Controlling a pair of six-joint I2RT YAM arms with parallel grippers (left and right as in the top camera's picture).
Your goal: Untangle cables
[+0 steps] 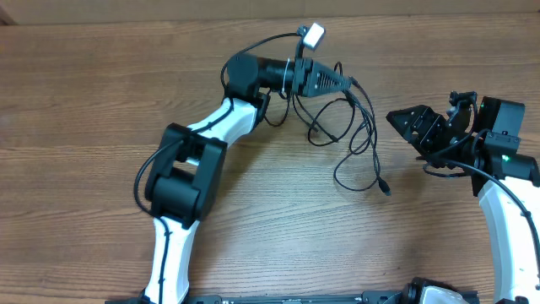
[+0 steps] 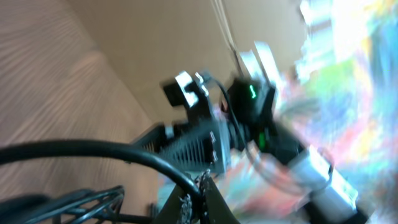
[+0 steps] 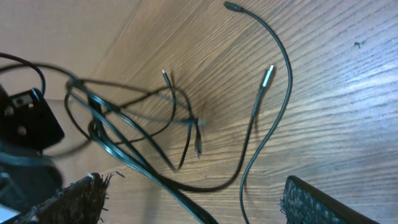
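The thin black cables point(image 1: 348, 127) hang in a tangled bunch from my left gripper point(image 1: 349, 82), which is shut on them above the table's far middle. Loose loops trail down to a plug end point(image 1: 386, 190) lying on the wood. The blurred left wrist view shows the left gripper point(image 2: 200, 185) closed on a black cable point(image 2: 124, 149). My right gripper point(image 1: 405, 135) stands open just right of the bunch, holding nothing. In the right wrist view the cables point(image 3: 137, 134) cross between and beyond its spread fingers point(image 3: 320, 205), with silver-tipped plugs point(image 3: 267, 74) resting on the wood.
The wooden table point(image 1: 101, 101) carries nothing besides the cables. The left arm's white and black links point(image 1: 190, 169) run from the front edge to the far middle. The right arm point(image 1: 506, 194) stands along the right edge.
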